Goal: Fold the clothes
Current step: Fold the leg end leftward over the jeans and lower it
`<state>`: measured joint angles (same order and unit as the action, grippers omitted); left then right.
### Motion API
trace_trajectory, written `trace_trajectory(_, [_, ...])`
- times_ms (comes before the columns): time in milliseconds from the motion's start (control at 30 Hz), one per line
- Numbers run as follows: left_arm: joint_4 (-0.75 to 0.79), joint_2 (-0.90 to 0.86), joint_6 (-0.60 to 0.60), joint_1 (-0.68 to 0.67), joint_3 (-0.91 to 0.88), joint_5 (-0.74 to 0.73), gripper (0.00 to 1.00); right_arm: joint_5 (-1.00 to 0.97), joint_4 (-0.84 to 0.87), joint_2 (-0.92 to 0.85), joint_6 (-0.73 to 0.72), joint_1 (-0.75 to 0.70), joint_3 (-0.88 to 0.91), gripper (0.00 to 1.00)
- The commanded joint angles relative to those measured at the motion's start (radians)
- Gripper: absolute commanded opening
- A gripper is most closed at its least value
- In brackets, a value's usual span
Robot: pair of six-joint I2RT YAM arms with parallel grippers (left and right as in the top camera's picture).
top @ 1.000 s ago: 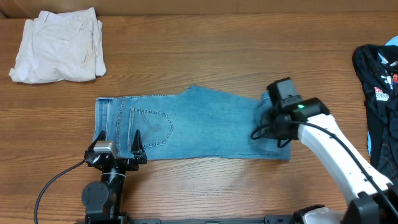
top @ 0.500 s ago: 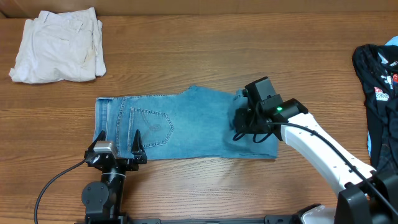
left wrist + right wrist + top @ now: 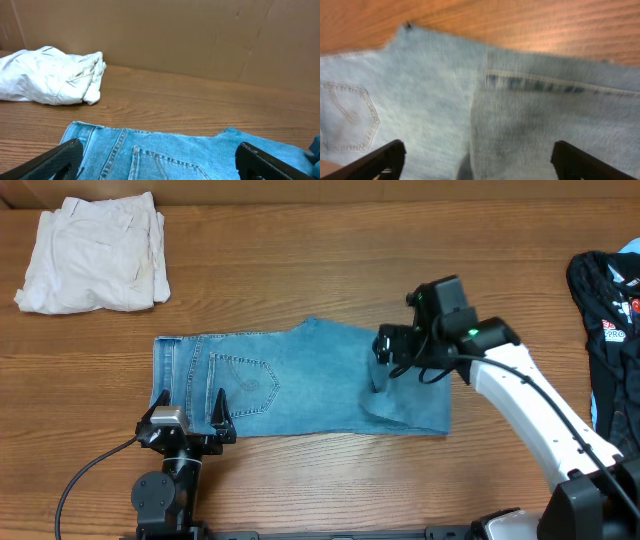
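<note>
While the jeans (image 3: 290,385) lie flat on the table (image 3: 330,270) with the leg end doubled back over itself, the right gripper (image 3: 388,358) hovers just over that folded end, jaws spread wide, nothing in them. Left gripper (image 3: 189,405) sits at the near edge of the jeans' waistband end, also wide open and empty. White garment (image 3: 92,255) is well beyond the waistband end, black one (image 3: 610,320) well off past the leg end.
</note>
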<state>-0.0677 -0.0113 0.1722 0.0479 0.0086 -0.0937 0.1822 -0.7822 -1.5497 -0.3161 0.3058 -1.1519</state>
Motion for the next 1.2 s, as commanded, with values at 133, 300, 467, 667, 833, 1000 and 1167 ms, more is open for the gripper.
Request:
trace_trajectory(133, [0.000,0.006,-0.019,0.004,-0.004,0.000,1.00,0.054,-0.101,-0.003,0.035,-0.011,-0.032,0.87])
trace_trajectory(300, [0.000,0.006,-0.019,0.004,-0.004,0.000,1.00,-0.062,-0.176,-0.037,0.030,0.043,-0.032,0.87])
trace_trajectory(467, [0.000,0.006,-0.019,0.004,-0.004,0.000,1.00,-0.098,-0.156,-0.132,-0.003,0.103,-0.032,0.87])
trace_trajectory(667, [0.000,0.006,-0.019,0.004,-0.004,0.000,1.00,-0.168,-0.172,-0.237,-0.066,0.116,-0.032,0.59])
trace_trajectory(833, [0.000,0.006,-0.019,0.004,-0.004,0.000,1.00,-0.274,-0.200,-0.236,-0.150,0.116,-0.057,0.17])
trace_trajectory(1000, [0.000,0.006,-0.019,0.004,-0.004,0.000,1.00,-0.279,-0.269,-0.234,-0.152,0.116,-0.161,0.04])
trace_trajectory(1167, [0.000,0.006,-0.019,0.004,-0.004,0.000,1.00,-0.430,-0.393,-0.234,-0.181,0.116,-0.256,0.04])
